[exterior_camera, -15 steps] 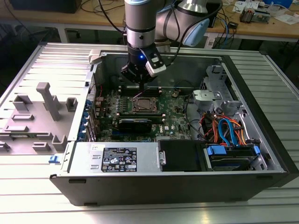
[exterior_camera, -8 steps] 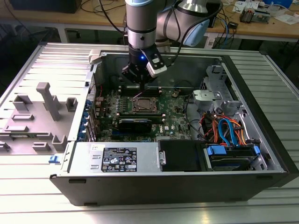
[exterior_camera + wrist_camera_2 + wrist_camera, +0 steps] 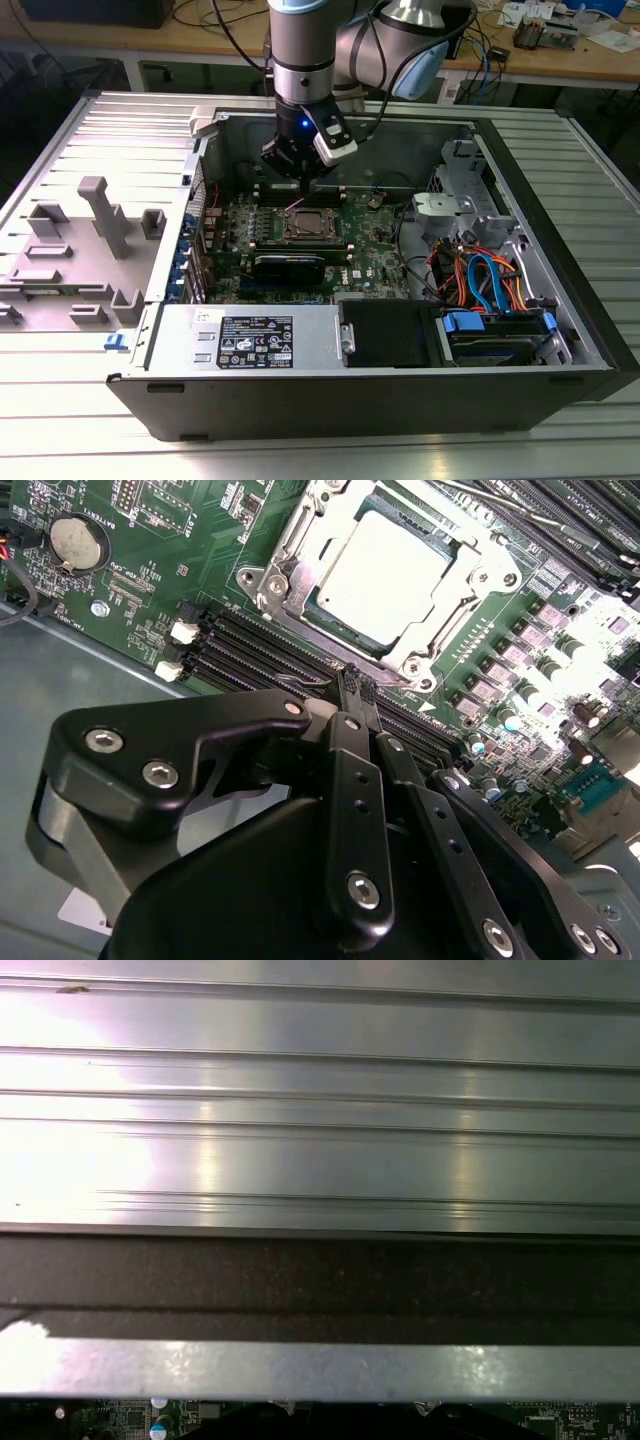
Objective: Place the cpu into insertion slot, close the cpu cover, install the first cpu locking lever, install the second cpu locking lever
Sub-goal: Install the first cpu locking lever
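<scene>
Cpu (image 3: 385, 565) seated under cpu cover (image 3: 292, 572), closed fingers (image 3: 349, 702) near its edge

cpu (image 3: 385, 570): small flat square, silver-grey metal top, seated level inside insertion slot (image 3: 414, 666). Insertion slot: square socket, silvery metal rim with corner screws, mounted flat on green board (image 3: 200, 570). cpu cover (image 3: 300, 550): thin silvery frame plate, closed down flat over chip edges, exposes chip top through square window.

exterior view: high, wide | both wrist views: close | shared: motherboard (image 3: 378, 240) (image 3: 150, 615)
</scene>
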`<state>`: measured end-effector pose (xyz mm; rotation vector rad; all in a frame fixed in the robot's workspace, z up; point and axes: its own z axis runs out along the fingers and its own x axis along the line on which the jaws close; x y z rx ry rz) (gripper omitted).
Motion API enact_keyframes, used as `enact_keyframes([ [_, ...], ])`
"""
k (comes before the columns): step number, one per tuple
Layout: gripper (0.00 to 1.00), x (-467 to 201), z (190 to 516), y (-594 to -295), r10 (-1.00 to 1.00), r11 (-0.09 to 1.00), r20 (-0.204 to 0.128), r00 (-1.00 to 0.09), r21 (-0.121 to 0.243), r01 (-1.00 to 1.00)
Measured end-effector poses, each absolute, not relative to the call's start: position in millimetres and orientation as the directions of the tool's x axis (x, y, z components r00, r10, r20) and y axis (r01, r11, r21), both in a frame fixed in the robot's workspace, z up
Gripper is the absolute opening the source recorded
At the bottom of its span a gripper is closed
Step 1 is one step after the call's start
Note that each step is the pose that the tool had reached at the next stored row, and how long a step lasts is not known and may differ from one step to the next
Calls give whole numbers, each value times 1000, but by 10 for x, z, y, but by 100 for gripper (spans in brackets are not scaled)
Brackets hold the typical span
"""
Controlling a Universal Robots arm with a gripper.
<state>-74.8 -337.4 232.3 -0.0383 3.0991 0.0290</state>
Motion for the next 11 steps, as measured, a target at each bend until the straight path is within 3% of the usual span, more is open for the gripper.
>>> enact_keyframes([
  [11,11,-748,2323,-3374,-8,1000,-42,-999,18,-9],
])
